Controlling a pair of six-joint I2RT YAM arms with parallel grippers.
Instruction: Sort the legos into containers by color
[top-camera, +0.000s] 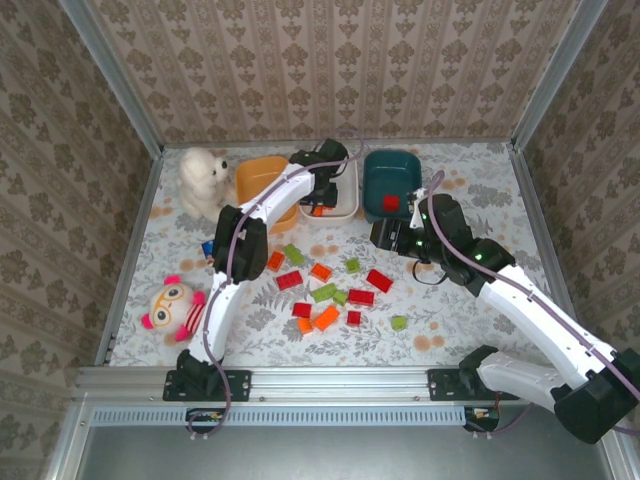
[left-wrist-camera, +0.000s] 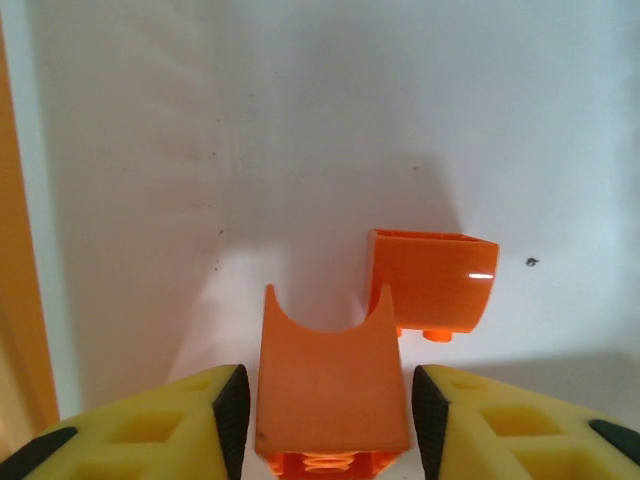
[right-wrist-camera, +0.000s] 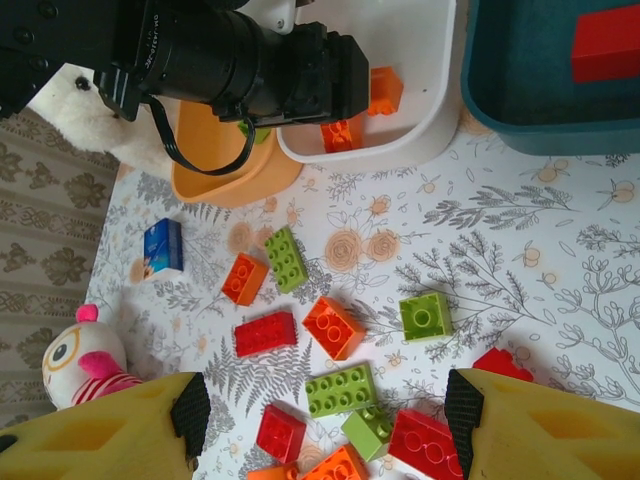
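My left gripper (left-wrist-camera: 330, 420) hangs inside the white container (left-wrist-camera: 300, 130). An orange lego (left-wrist-camera: 330, 390) stands between its fingers, with a thin gap at each pad, so the jaws are open. A second orange lego (left-wrist-camera: 430, 285) lies just beyond on the bin floor. My right gripper (right-wrist-camera: 325, 420) is open and holds nothing above the loose red, orange and green legos (right-wrist-camera: 333, 327) on the table. The teal container (top-camera: 392, 180) has a red lego (top-camera: 390, 203) in it. The orange container (top-camera: 262, 178) stands left of the white container (top-camera: 345, 205).
A white fluffy animal (top-camera: 203, 180) sits at the back left beside the orange container. A pink striped plush (top-camera: 175, 305) lies at the left edge. A small blue box (right-wrist-camera: 162, 245) lies between them. Metal frame walls surround the flowered table.
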